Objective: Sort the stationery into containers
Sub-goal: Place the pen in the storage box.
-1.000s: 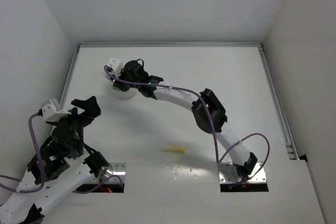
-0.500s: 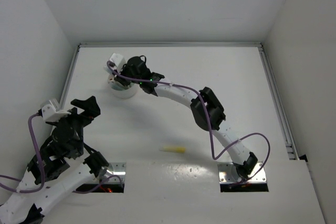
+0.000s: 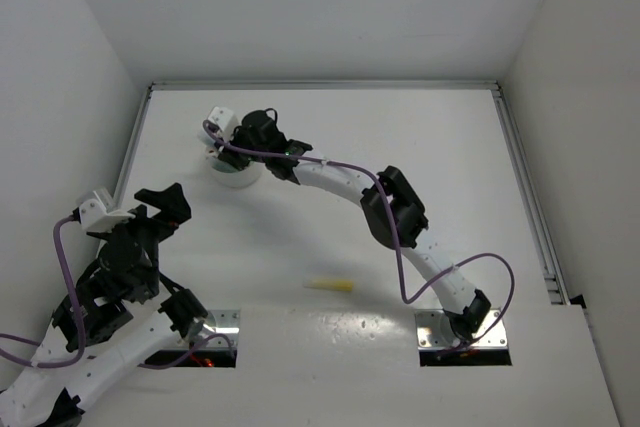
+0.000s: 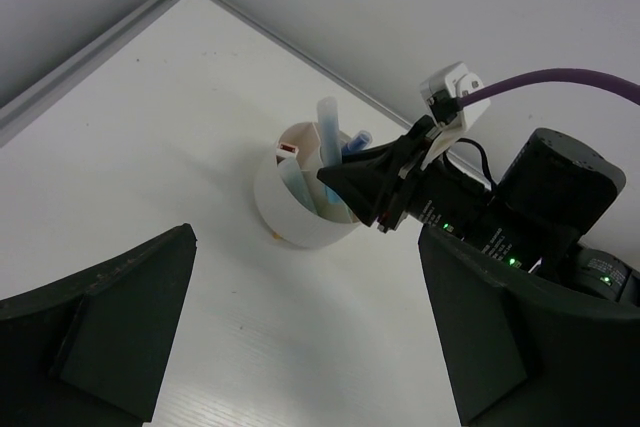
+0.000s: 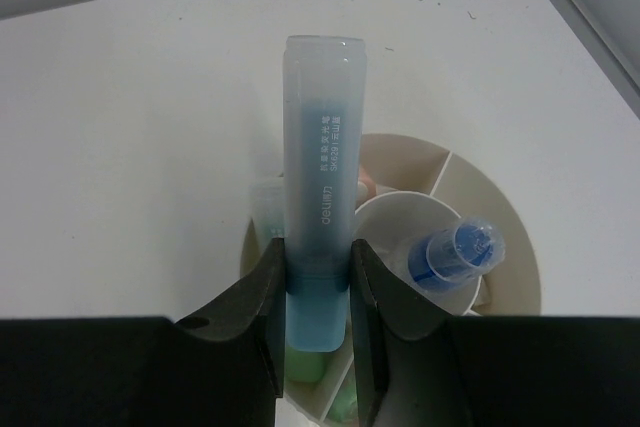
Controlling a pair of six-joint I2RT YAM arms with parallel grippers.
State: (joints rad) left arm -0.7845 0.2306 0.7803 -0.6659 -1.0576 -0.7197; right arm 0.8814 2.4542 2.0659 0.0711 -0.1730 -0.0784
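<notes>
The sorting looks close to finished. The right gripper (image 5: pixel 318 269) is clamped on the lower end of a light blue marker (image 5: pixel 322 137), holding it upright directly above the round white container (image 5: pixel 520 277) at the far left of the table (image 3: pixel 400 127). This piece is therefore not yet dropped in, and it is over an outer compartment with a green item in it. Several items already sit inside: a clear tube with a blue cap (image 5: pixel 455 252) in the centre cup, something green (image 5: pixel 305 362) below the jaws, and a pale pink piece (image 5: pixel 366 183) behind the marker. One yellow marker (image 3: pixel 330 285) lies loose on the table, well apart from the container and nearer the arm bases. It appears to be the only item left to collect. The left gripper (image 3: pixel 160 205) hangs spread wide and empty at the left side.
</notes>
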